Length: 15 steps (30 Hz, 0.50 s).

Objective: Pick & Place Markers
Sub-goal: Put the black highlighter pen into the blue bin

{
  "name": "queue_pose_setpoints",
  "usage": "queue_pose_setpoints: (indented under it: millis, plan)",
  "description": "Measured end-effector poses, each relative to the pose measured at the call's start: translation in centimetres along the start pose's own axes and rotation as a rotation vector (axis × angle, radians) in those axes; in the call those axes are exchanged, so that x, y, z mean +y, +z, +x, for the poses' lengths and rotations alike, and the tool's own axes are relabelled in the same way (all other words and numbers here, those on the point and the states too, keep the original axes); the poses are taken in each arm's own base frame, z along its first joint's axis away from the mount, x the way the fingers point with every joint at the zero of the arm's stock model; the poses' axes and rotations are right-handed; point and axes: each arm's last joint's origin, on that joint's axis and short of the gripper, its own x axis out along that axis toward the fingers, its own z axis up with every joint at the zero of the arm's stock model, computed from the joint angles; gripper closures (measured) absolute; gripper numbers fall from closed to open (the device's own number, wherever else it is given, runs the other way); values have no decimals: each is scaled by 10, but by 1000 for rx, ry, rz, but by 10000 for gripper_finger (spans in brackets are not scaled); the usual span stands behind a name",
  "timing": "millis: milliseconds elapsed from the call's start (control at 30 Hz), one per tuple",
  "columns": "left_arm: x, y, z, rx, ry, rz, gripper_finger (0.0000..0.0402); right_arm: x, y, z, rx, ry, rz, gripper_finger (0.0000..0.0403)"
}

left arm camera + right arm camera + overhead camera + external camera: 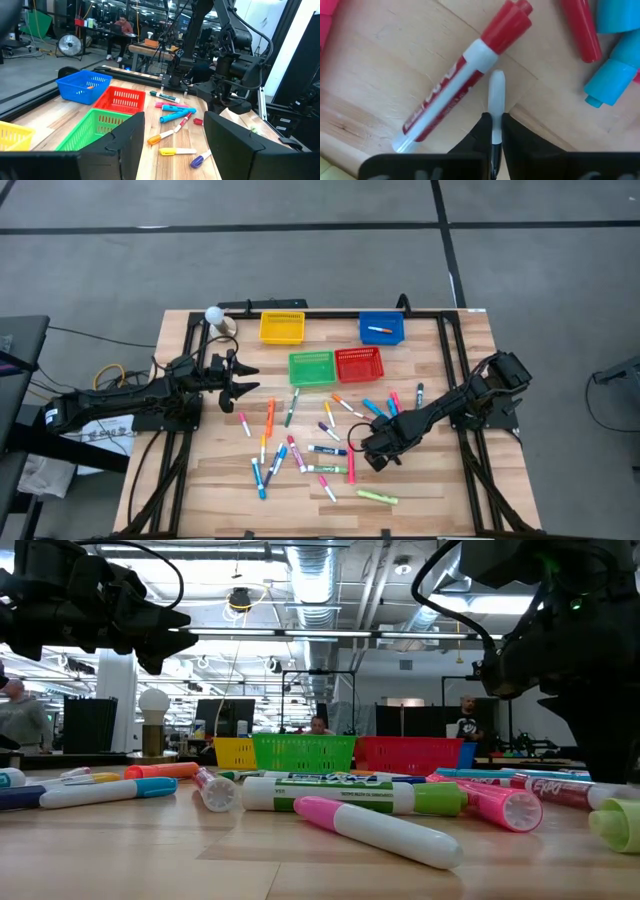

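Markers [300,450] lie scattered over the middle of the wooden tabletop [440,490], in front of four mesh baskets: yellow basket [282,328], blue basket [382,328], green basket [311,367] and red basket [358,364]. One orange marker [379,331] lies inside the blue basket. I see my right end effector [495,131] low among the right-hand markers, its fingers drawn together on a thin white marker [496,92] whose free end projects forward. Just beside it, not touching, lies a red-capped marker [465,72] with a white barrel; a plain red marker [580,27] and blue caps [615,75] lie near on the other side, leaving little free room there. Bare wood runs along the near edge. The right arm reaches inward from the tabletop's right rail. My left end effector [243,380] hangs above the left side, fingers [125,142] apart and empty, pointing toward the baskets.
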Motion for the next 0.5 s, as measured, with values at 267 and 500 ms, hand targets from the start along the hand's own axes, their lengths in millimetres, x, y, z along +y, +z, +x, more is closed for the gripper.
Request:
queue_pose_setpoints:
  millis: [267, 500]
  plan:
    - [0, 0, 0, 0, 0, 0, 198, 1, 0, 0, 2, 13, -3, 366]
    - [0, 0, 0, 0, 0, 0, 198, 1, 1, 5, 2, -3, -1, 307]
